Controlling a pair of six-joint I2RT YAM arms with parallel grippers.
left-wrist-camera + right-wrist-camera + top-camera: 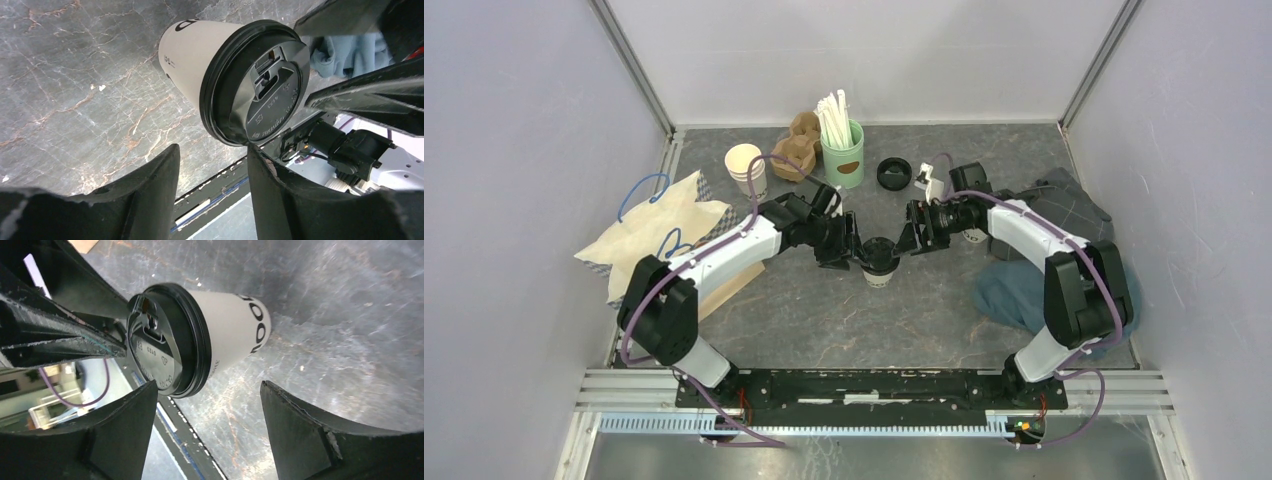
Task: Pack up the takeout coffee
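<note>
Plain pale walls (874, 60), dark marbled tabletop (824, 320), metal corner posts (635, 70)

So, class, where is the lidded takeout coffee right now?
In the top view, the takeout coffee stands mid-table, between the left gripper and right gripper, with the loose black lid behind it.

A: Where does the takeout coffee (880, 262) stand?
B: On the table (824, 310), between the left gripper (852, 256) and the right gripper (911, 238).
A: Behind it?
B: 4 things, left to right: stacked cups (746, 168), cup carrier (796, 145), straw holder (842, 152), loose lid (894, 173). A paper bag (659, 235) lies far left, a cloth (1034, 290) far right.
</note>
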